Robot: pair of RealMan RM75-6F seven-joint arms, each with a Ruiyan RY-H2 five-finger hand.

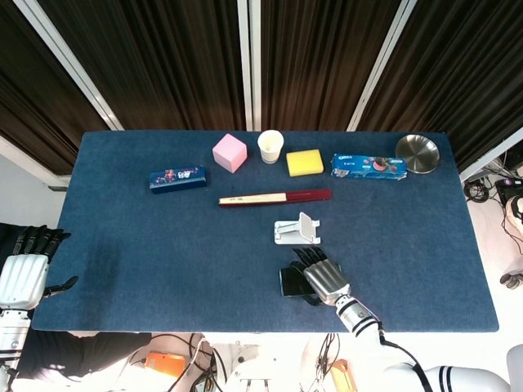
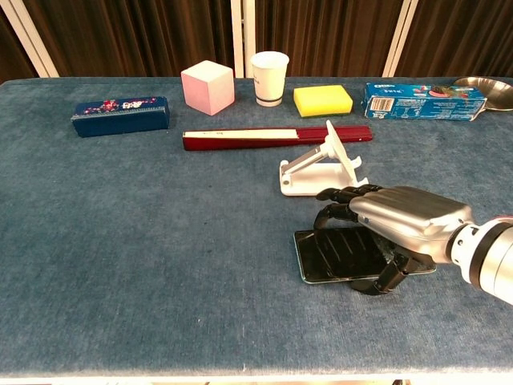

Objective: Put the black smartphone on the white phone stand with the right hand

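- The grasping step is judged to be in hand: the right hand (image 2: 401, 228) is arched over the black smartphone (image 2: 341, 257), which lies flat on the bench (image 2: 160, 241) just in front of the white phone stand (image 2: 321, 172).
- Its fingers (image 2: 337, 210) are curled down at the phone's far edge and the thumb sits at the near edge; whether a firm grip is closed on the phone cannot be told.
- The next move is judged to call for a secure pinch across the phone's edges, a lift, and a tilt so that it can be leaned on the stand's sloped rest.
- The left hand (image 1: 24, 273) is held off the bench's left corner, fingers apart, holding nothing.
- The bench is covered in blue cloth; dark curtains (image 1: 163, 57) with white frames hang behind it.
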